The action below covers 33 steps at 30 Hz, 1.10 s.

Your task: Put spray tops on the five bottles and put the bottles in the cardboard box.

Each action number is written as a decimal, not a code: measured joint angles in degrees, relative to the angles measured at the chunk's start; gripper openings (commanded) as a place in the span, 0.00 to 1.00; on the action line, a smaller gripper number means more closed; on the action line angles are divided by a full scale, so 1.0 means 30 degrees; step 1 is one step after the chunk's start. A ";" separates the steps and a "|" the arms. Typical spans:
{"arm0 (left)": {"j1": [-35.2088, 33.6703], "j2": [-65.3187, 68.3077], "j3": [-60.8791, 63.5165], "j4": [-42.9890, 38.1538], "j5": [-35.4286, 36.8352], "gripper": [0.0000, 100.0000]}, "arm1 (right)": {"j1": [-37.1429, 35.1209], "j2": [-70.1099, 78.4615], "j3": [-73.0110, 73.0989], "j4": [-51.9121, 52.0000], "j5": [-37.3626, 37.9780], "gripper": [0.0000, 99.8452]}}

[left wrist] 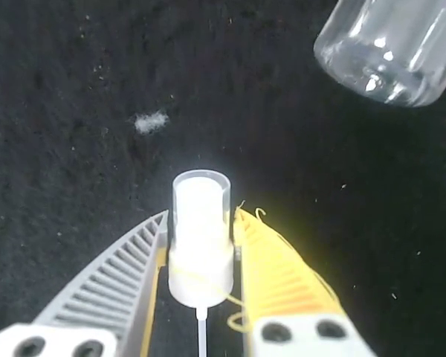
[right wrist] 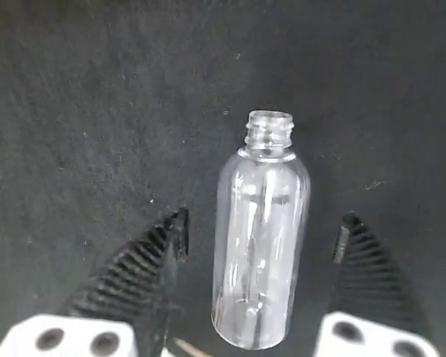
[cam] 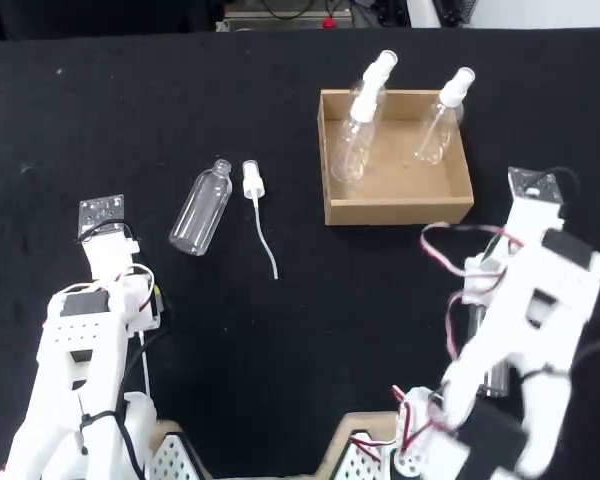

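My left gripper (left wrist: pixel 201 214) is shut on a white spray top (left wrist: pixel 201 238), whose thin tube hangs down behind it. Close ahead is the base of a capless clear bottle (left wrist: pixel 390 48), which lies on the black table (cam: pixel 202 208) with a loose spray top (cam: pixel 252 180) beside it. My right gripper (right wrist: pixel 260 223) is open, one finger on either side of another capless clear bottle (right wrist: pixel 260 245) that lies flat with its neck pointing away. The cardboard box (cam: pixel 395 212) at the back holds three bottles with spray tops (cam: pixel 358 125) (cam: pixel 440 120).
The left arm (cam: pixel 85 340) is at the front left and the right arm (cam: pixel 535 290) at the front right, below the box. Red and white cables loop off the right arm. Black cloth covers the table.
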 measured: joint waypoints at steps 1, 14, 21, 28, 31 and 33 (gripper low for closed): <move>0.0000 0.0000 0.0029 0.0000 0.0000 0.08 | 0.0000 0.1231 -0.0645 0.0352 0.0059 0.30; 0.0000 0.0000 0.0029 0.0000 0.0000 0.08 | 0.0879 0.9231 -0.3985 0.0762 0.0557 0.29; 0.0000 0.0000 0.0029 0.0000 0.0000 0.08 | 0.1700 0.9231 -0.3985 0.0762 0.2051 0.11; 0.0000 0.0000 0.0029 0.0000 0.0000 0.08 | 0.2579 0.9231 -0.6476 0.1319 0.2608 0.10; 0.0000 0.0000 0.0029 0.0000 0.0000 0.08 | 0.2989 0.8527 -0.8176 0.1289 0.2608 0.10; 0.0000 0.0000 0.0029 0.0000 0.0000 0.08 | 0.3282 0.7795 -0.8440 0.0176 0.2608 0.10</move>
